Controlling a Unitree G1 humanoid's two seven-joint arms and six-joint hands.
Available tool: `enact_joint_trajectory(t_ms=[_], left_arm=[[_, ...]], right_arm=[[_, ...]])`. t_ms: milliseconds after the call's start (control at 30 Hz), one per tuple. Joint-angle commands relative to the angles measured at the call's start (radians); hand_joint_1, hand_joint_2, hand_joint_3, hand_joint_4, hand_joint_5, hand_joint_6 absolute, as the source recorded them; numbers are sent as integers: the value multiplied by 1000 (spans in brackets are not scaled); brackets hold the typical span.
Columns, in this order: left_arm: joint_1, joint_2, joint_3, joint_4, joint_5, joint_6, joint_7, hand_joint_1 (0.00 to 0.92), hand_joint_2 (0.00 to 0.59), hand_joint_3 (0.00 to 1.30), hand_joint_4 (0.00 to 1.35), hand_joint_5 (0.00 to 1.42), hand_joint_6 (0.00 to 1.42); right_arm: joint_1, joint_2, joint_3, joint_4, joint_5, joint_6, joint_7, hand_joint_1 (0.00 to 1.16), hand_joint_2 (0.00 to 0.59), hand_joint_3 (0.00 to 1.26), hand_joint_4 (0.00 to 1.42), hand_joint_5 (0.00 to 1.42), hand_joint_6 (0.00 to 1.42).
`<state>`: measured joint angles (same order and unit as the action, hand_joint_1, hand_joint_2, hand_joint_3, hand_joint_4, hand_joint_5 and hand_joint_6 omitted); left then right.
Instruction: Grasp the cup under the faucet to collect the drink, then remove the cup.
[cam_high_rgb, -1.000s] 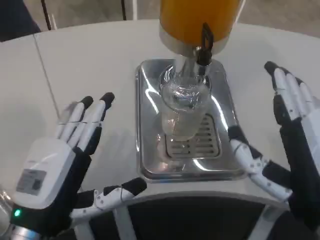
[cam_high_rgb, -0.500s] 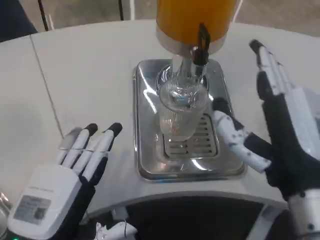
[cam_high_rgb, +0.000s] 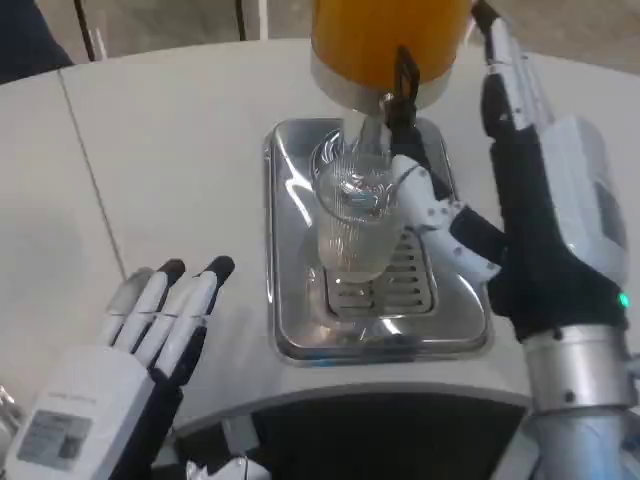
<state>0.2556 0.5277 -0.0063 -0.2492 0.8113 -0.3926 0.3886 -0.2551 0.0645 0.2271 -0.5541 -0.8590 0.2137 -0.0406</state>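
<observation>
A clear ribbed glass cup (cam_high_rgb: 355, 225) stands empty on the grille of a shiny steel drip tray (cam_high_rgb: 290, 300), right under the black-handled faucet (cam_high_rgb: 403, 85) of an orange drink dispenser (cam_high_rgb: 385, 40). My right hand (cam_high_rgb: 525, 190) is open, raised beside the dispenser to the right of the cup; its thumb reaches toward the cup's right side but is well above the rim, while the fingers point up past the tank. My left hand (cam_high_rgb: 130, 370) lies open, fingers apart, low at the front left, well away from the tray.
The white table (cam_high_rgb: 170, 150) stretches wide to the left of the tray. The table's front edge runs just below the drip tray, with a dark gap beneath it.
My right hand has moved forward and left, its thumb now above the cup's right side. My left hand has drawn back and lower toward the front edge.
</observation>
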Motion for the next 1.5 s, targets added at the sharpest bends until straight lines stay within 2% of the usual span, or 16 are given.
enact_joint_trajectory(t_ms=[33, 100, 200, 333, 367, 433, 500, 600, 833, 900, 1000, 1133, 1200, 1400, 1500], left_arm=[[25, -9, 0, -12, 15, -12, -1, 0, 139, 0, 0, 0, 0], [22, -9, 5, -8, 10, -11, -1, 0, 139, 0, 0, 0, 0], [17, -8, 10, -2, 4, -8, -4, 0, 139, 0, 0, 0, 0], [14, -8, 12, 3, 0, -4, -12, 0, 137, 0, 0, 0, 0], [13, -9, 12, 5, 0, -3, -13, 0, 136, 0, 0, 0, 0], [11, -11, 11, 9, -1, -1, -13, 0, 135, 0, 0, 0, 0], [11, -13, 12, 12, -4, 0, -13, 0, 135, 0, 0, 0, 0], [11, -12, 15, 18, -8, -2, -11, 0, 135, 0, 0, 0, 0], [11, -9, 21, 29, -11, -12, -7, 0, 135, 0, 0, 0, 0], [10, -10, 21, 31, -13, -14, -6, 0, 135, 0, 0, 0, 0], [9, -11, 21, 31, -12, -12, -5, 0, 135, 0, 0, 0, 0], [10, -12, 21, 35, -14, -15, -2, 0, 135, 0, 0, 0, 0], [11, -11, 20, 34, -12, -15, -4, 0, 132, 0, 0, 0, 0], [4, -11, 11, 42, -15, -14, -13, 0, 130, 0, 0, 0, 0], [2, -10, 9, 48, -18, -16, -15, 0, 130, 0, 0, 0, 0]], right_arm=[[-58, 30, 12, 40, 22, 16, -25, 399, 500, 0, 0, 0, 60], [-75, 28, 13, 50, 27, 19, -27, 399, 501, 0, 0, 0, 61], [-88, 38, -2, 76, 81, 20, -27, 399, 502, 0, 0, 0, 62], [-78, 16, 1, 106, 172, -19, -8, 400, 502, 0, 0, 0, 62], [-79, -10, 10, 119, 182, -56, -8, 400, 502, 0, 0, 0, 62], [-72, -18, 20, 134, 213, -77, -8, 400, 502, 0, 0, 0, 64], [-61, -12, 21, 140, 242, -69, -4, 400, 503, 0, 0, 0, 81], [-53, -22, 26, 135, 259, -59, 8, 400, 503, 0, 0, 0, 87], [-56, -39, 50, 109, 232, -31, 32, 400, 504, 0, 0, 0, 91], [-66, -47, 58, 100, 209, -13, 50, 397, 506, 0, 0, 0, 92], [-85, -44, 74, 77, 153, 57, 90, 371, 506, 6, 0, 0, 95], [-122, -65, 124, 38, -31, 147, 165, 338, 502, 48, 0, 16, 107], [-144, -74, 155, 35, -136, 179, 219, 266, 495, 83, 19, 52, 136], [-205, -61, 182, 49, -282, 265, 400, 118, 469, 135, 64, 95, 159], [-232, -60, 183, 57, -321, 271, 443, 108, 467, 137, 64, 95, 159]])
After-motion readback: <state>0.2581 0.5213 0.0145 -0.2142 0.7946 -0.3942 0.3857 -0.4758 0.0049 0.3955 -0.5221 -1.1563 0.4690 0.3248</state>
